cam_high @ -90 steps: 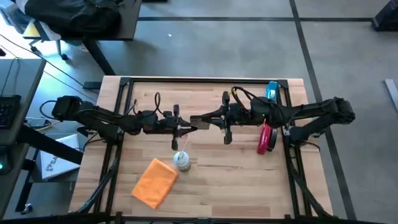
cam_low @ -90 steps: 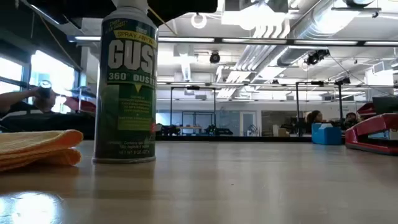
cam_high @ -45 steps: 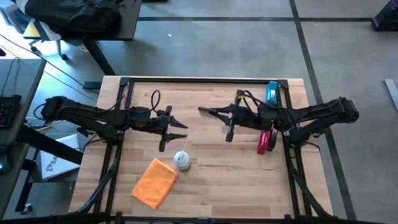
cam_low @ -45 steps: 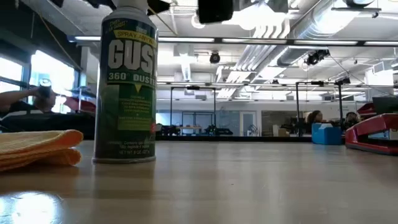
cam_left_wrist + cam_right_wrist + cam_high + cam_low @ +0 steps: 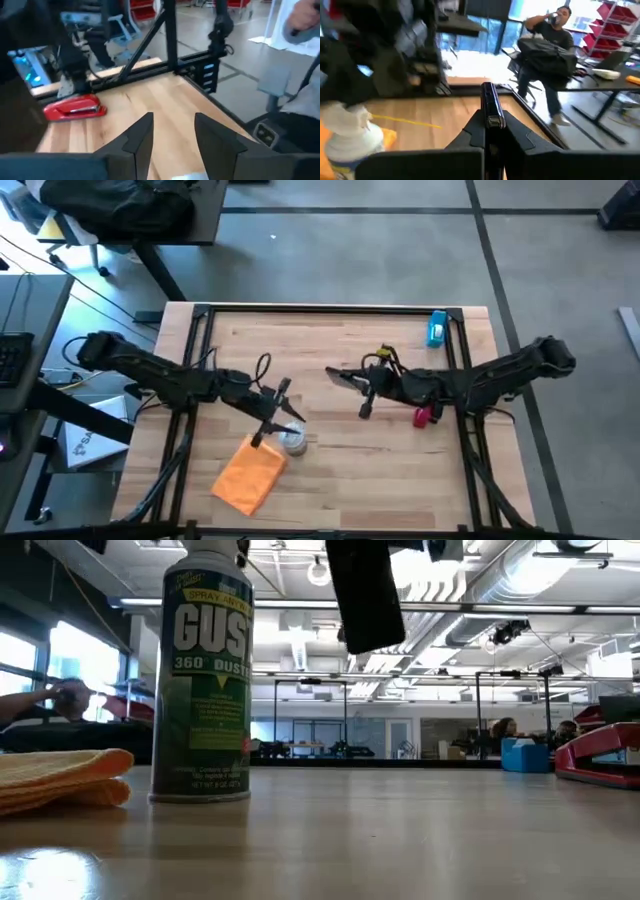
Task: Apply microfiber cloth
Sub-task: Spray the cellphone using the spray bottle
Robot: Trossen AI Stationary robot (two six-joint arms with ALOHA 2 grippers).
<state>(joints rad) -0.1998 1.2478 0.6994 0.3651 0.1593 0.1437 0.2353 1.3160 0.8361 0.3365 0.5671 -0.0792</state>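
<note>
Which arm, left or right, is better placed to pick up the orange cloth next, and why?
Likely left. The left gripper hangs open just by the microfiber cloth and the spray can, while the right gripper is farther off and shut on the phone.

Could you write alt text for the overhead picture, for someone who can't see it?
Seen from above, two dark robot arms reach over a wooden table. The left end effector hangs open by a spray can and an orange microfiber cloth, while the right end effector holds a black phone edge-on.
</note>
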